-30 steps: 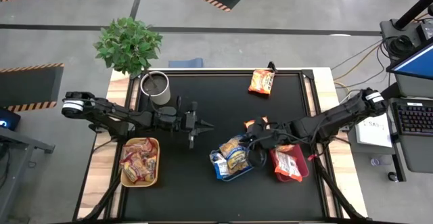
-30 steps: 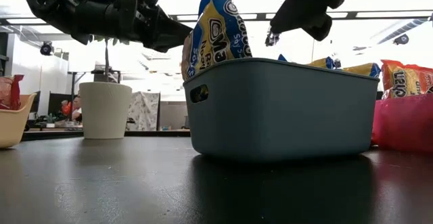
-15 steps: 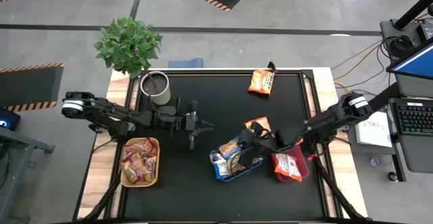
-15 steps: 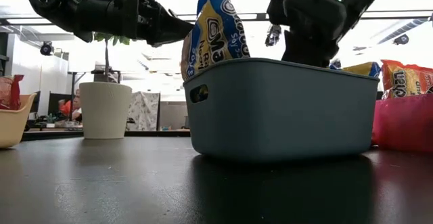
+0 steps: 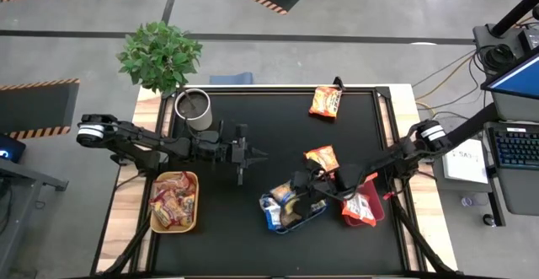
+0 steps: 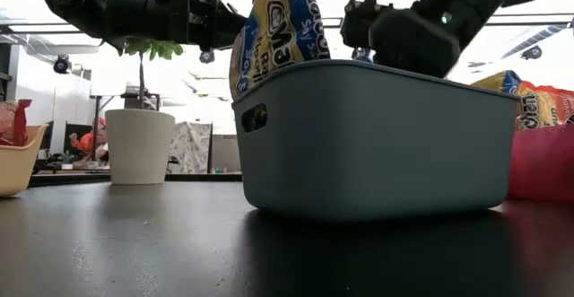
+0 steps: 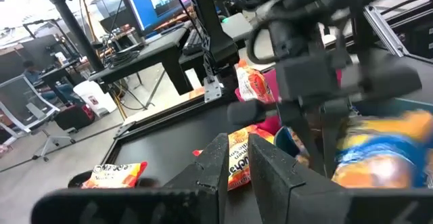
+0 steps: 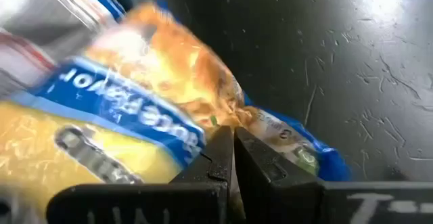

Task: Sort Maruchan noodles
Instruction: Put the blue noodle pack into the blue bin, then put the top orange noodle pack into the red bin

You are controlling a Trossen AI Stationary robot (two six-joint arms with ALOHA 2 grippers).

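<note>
Blue-and-yellow noodle packets (image 5: 280,201) stand in a blue tray (image 6: 359,144); one sticks up above its rim (image 6: 278,28). My right gripper (image 5: 296,188) is shut, low over this tray among the packets (image 8: 135,116). My left gripper (image 5: 257,154) is shut and empty, held above the table left of centre. One orange packet (image 5: 322,157) lies flat beside the blue tray, another (image 5: 325,102) at the far edge. A red tray (image 5: 364,211) holds red packets. A yellow tray (image 5: 174,200) holds several more. My right gripper has its shut fingertips (image 8: 223,149) against a blue-and-yellow packet (image 8: 203,109) in the blue tray. It comes slanting down from the table's right. Whether any edge of the packet is caught between the fingers, I cannot tell. The packet stays in the tray.
A white pot (image 5: 195,107) with a plant (image 5: 160,56) behind it stands at the far left corner. There is bare black tabletop in the middle and along the near edge. A keyboard and a screen stand off the table's right side.
My right gripper has gone toward the table's left and down, from beside the orange packet into the blue tray. The orange packet now lies uncovered. The blue tray has slid a little toward the near edge and turned slightly, and its packets have shifted.
</note>
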